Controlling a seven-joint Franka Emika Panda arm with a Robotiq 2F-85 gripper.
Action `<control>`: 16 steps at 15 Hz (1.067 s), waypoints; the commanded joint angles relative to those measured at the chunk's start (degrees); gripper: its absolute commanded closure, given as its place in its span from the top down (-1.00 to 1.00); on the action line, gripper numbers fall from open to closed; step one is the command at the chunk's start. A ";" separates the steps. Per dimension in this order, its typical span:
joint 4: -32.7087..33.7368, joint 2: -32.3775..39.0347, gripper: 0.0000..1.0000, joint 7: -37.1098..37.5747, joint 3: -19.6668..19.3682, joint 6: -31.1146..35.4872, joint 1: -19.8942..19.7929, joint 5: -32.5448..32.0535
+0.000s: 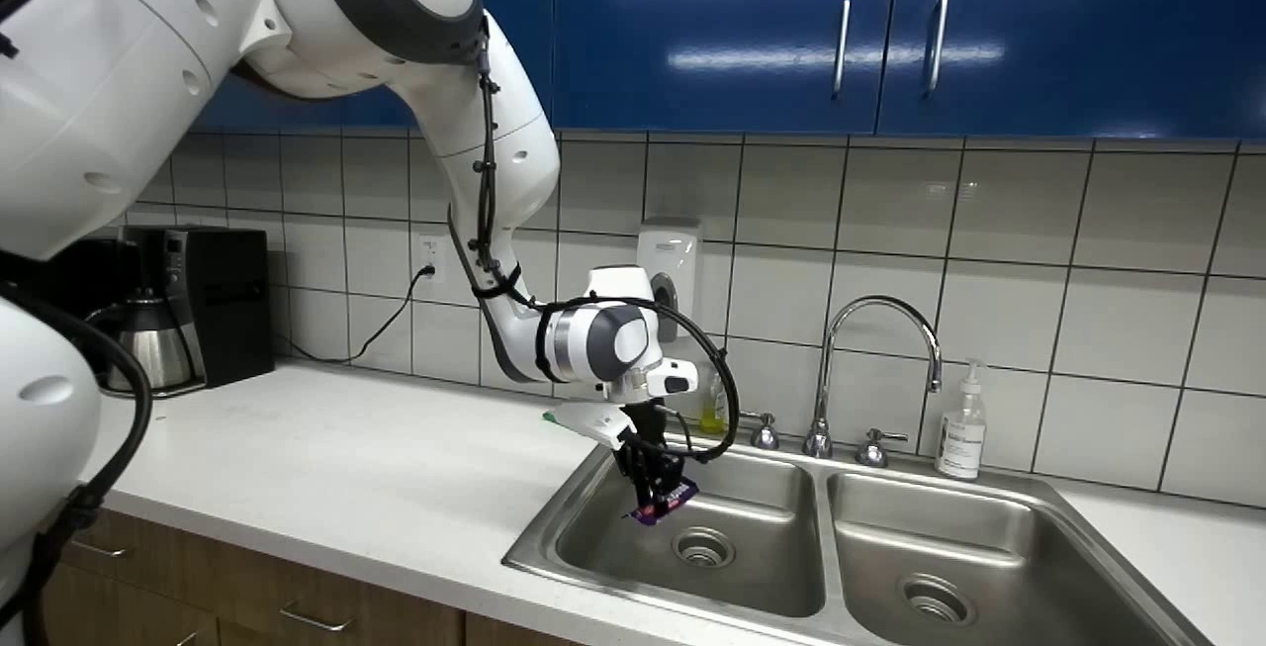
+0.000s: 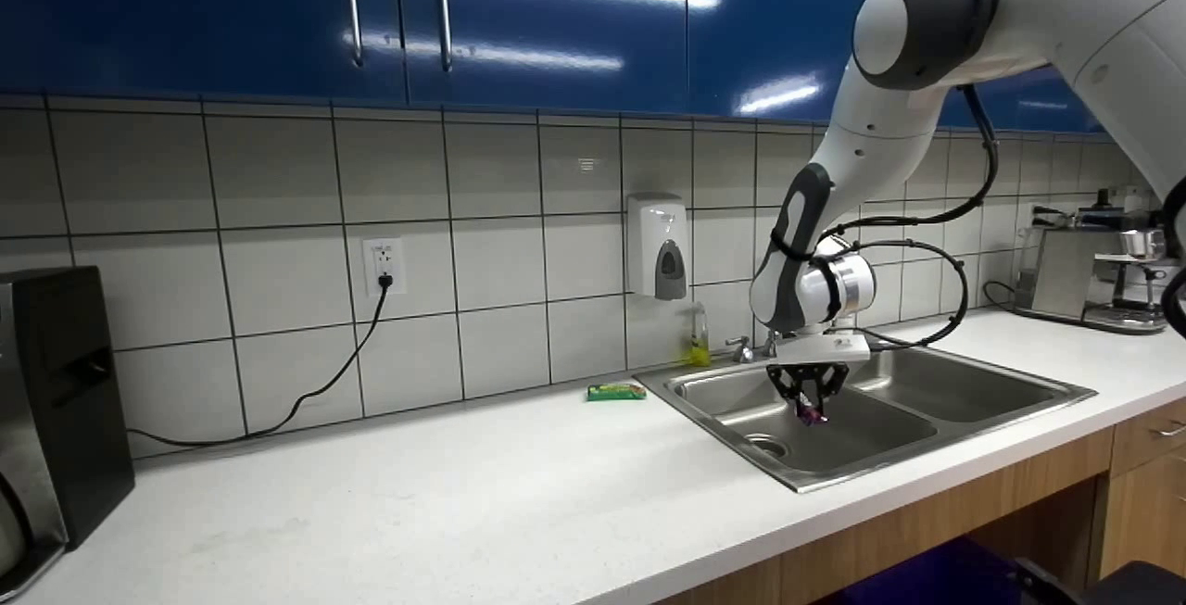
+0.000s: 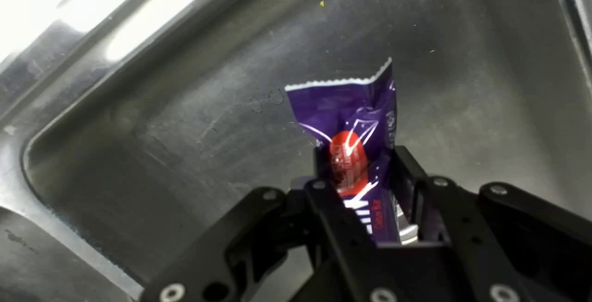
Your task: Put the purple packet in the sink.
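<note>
"What sort of place is it?"
"A kitchen: sink (image 1: 834, 567), faucet (image 1: 823, 399), counter (image 1: 346, 458), blue cabinets (image 1: 722, 18) above."
"Tiles (image 1: 1128, 329), too?"
"Yes, behind the faucet, and a coffee maker (image 1: 233, 305) on the counter."

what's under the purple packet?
Steel basin floor of the sink. In the wrist view, the purple packet, held in the gripper, hides the patch directly behind it.
</note>
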 commanded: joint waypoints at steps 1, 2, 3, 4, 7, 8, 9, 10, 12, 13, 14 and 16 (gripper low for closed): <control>4.00 4.05 -0.78 0.60 0.47 0.40 -0.81 2.01; 4.76 5.00 -0.78 0.69 0.44 0.55 -0.75 2.41; 5.79 6.59 -0.78 0.83 0.56 0.74 -0.66 2.81; 6.69 7.79 -0.78 0.92 0.58 0.71 -0.62 3.13; 8.91 11.08 -0.78 0.86 0.47 0.72 -0.52 3.90; 9.57 12.09 -0.78 0.83 0.52 0.61 -0.53 4.17; 10.11 13.09 -0.78 0.78 0.55 0.62 -0.56 4.39; 10.61 14.01 -0.78 0.83 0.42 0.69 -0.44 4.48; 11.42 15.50 -0.78 0.76 0.49 0.61 -0.47 4.79; 11.78 16.19 -0.78 0.83 0.33 0.50 -0.40 4.90; 12.14 16.74 -0.78 0.80 0.33 0.46 -0.42 5.06; 12.73 17.59 -0.78 0.77 0.25 0.32 -0.42 5.39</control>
